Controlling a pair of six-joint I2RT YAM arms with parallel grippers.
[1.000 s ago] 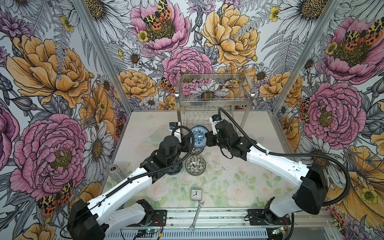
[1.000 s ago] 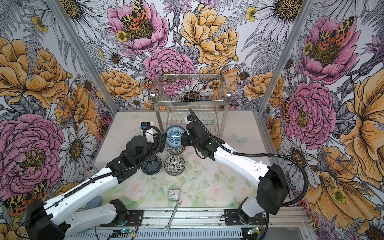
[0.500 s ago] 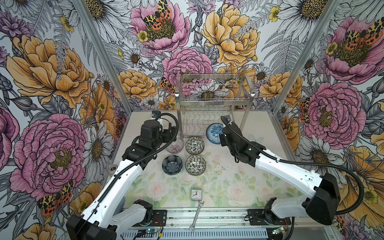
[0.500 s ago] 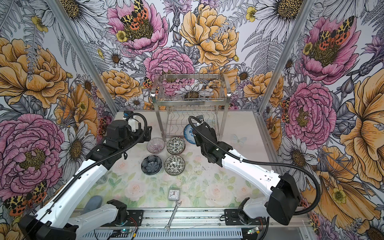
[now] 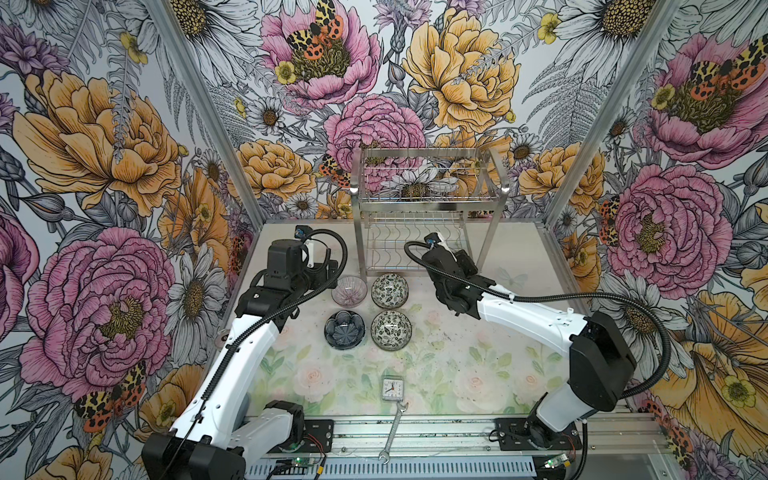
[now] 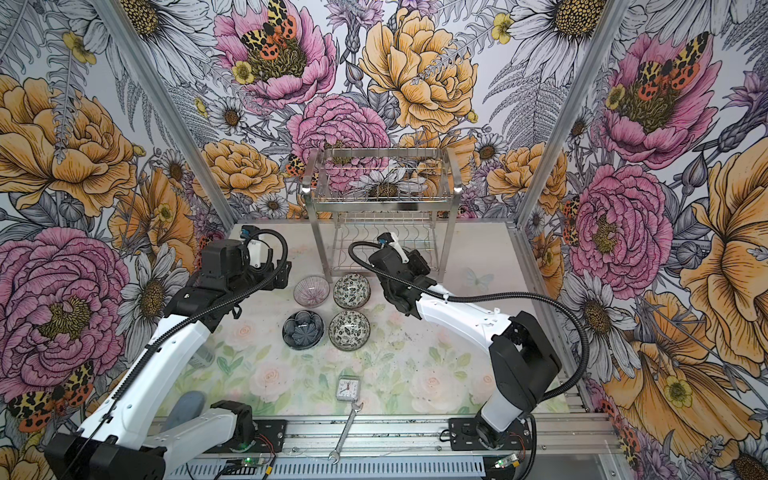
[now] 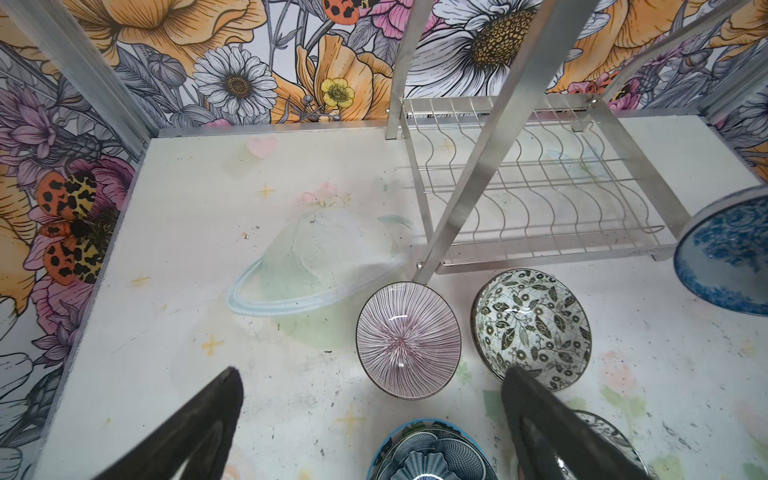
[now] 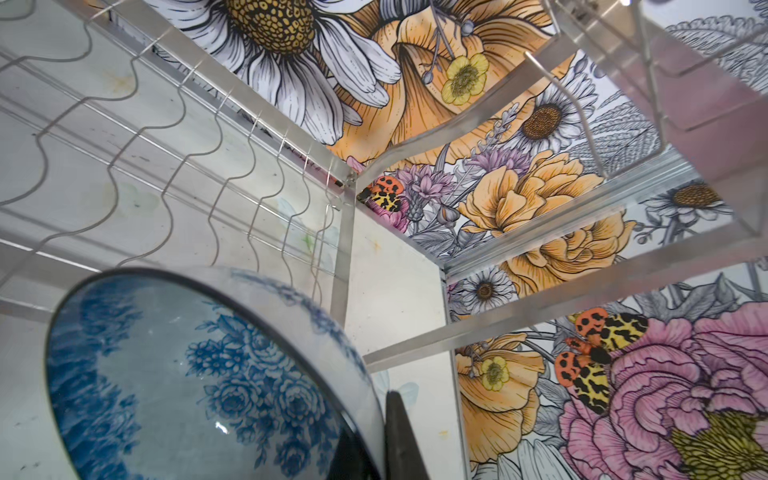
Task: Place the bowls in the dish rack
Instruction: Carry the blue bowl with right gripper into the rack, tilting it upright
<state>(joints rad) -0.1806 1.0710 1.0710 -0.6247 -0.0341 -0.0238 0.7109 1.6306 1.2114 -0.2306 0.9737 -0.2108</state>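
Observation:
The steel dish rack (image 5: 428, 216) (image 6: 382, 208) stands at the back centre, both tiers bare. Four bowls sit on the table in front of it: a pink one (image 5: 349, 291), two black-and-white floral ones (image 5: 389, 290) (image 5: 391, 330) and a dark blue petal one (image 5: 344, 329). My right gripper (image 8: 376, 449) is shut on the rim of a blue-and-white bowl (image 8: 187, 374) (image 7: 727, 257), held tilted at the front of the lower tier. In both top views the right wrist (image 5: 453, 266) hides this bowl. My left gripper (image 7: 372, 374) (image 5: 328, 272) hangs open and holds nothing, just left of the pink bowl (image 7: 407, 340).
A small square clock (image 5: 392, 388) lies near the front edge, with a wrench (image 5: 392, 432) on the rail in front of it. The rack's front legs (image 7: 469, 166) stand close to the pink and floral bowls. Flowered walls close in the table on three sides.
Both grippers met at the blue-and-white bowl a second ago. The left one has let go, opened and drawn back to the left. The right one has carried the bowl to the rack's lower tier.

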